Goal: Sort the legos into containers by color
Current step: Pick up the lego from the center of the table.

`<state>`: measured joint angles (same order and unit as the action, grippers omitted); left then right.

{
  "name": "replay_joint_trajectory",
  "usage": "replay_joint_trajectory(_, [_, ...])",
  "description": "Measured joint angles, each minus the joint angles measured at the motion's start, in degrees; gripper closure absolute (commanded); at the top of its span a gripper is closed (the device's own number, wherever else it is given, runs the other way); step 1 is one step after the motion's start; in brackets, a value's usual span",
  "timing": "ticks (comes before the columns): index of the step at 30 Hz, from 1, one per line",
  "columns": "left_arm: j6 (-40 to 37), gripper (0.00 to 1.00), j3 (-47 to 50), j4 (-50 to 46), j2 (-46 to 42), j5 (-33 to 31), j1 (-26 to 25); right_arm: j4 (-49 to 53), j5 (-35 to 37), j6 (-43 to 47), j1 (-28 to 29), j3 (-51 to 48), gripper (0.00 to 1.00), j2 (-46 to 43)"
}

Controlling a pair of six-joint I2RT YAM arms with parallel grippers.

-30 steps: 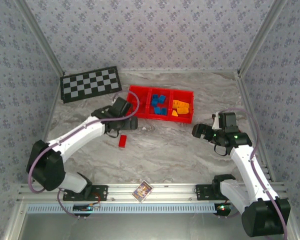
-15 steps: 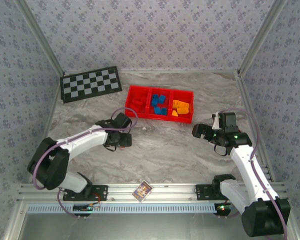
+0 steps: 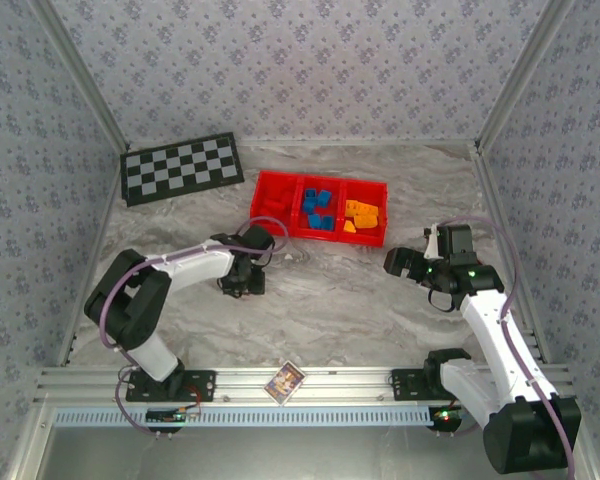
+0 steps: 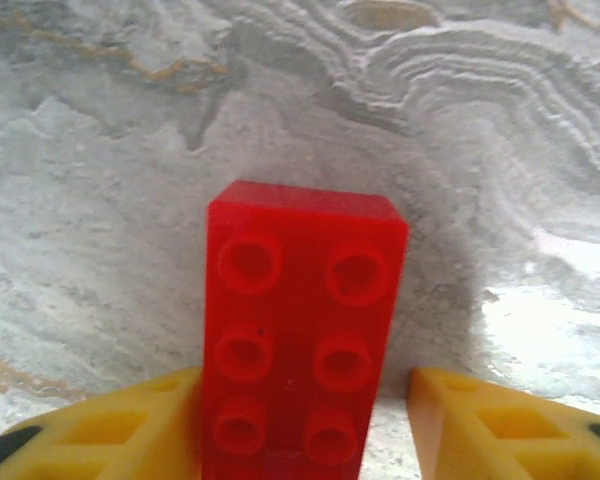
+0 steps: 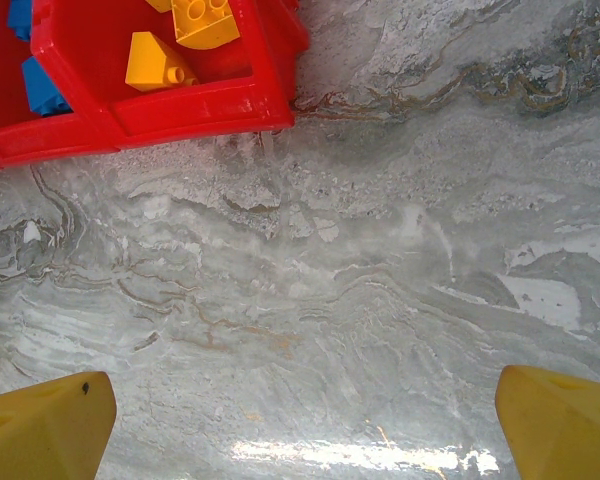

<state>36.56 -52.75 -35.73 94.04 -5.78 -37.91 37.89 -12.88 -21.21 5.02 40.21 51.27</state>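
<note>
On the grey marbled desk (image 3: pixel 360 300), boxed by flower-papered walls (image 3: pixel 310 60), you have a checkered mat (image 3: pixel 183 168) at the far left corner and the tray (image 3: pixel 276 198) near the far edge, with blue bricks (image 3: pixel 320 208) in its middle compartment and yellow bricks (image 3: pixel 362 213) in its right. Your left claw (image 4: pixel 300 400), partly open, straddles a red brick (image 4: pixel 300 300) lying flat on the desk. One finger (image 4: pixel 120 430) touches it and the other stands just clear. Your right claw (image 5: pixel 305 385) gapes wide, holding nothing, near the tray's right end.

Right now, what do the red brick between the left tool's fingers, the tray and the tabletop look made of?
Red brick: probably hard moulded plastic, semi-gloss; crisp round studs, soft sheen.
Tray: likely moulded plastic, glossy; thin rounded walls with highlights.
Tabletop: smooth, marble-look grey veining with glare; stone or printed laminate, cannot tell.
</note>
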Motion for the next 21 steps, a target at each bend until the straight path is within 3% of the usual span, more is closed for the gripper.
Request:
replay_joint_trajectory(5, [0.46,0.8,-0.7,-0.09,0.26,1.09,1.03,0.0,0.0,0.0,0.0,0.0,0.01,0.0])
replay_joint_trajectory(8, [0.81,0.84,-1.09,-0.26,0.5,1.07,1.46,0.0,0.0,0.0,0.0,-0.02,0.0,0.0])
replay_joint_trajectory(13, [1.07,0.88,-1.22,-0.22,0.55,1.03,1.66,-0.02,0.0,0.0,0.0,-0.11,0.0,0.0])
replay_joint_trajectory(21, [0.98,0.85,-5.33,-0.52,-2.82,-2.47,2.6,-0.09,0.0,0.0,0.0,-0.11,0.0,0.24])
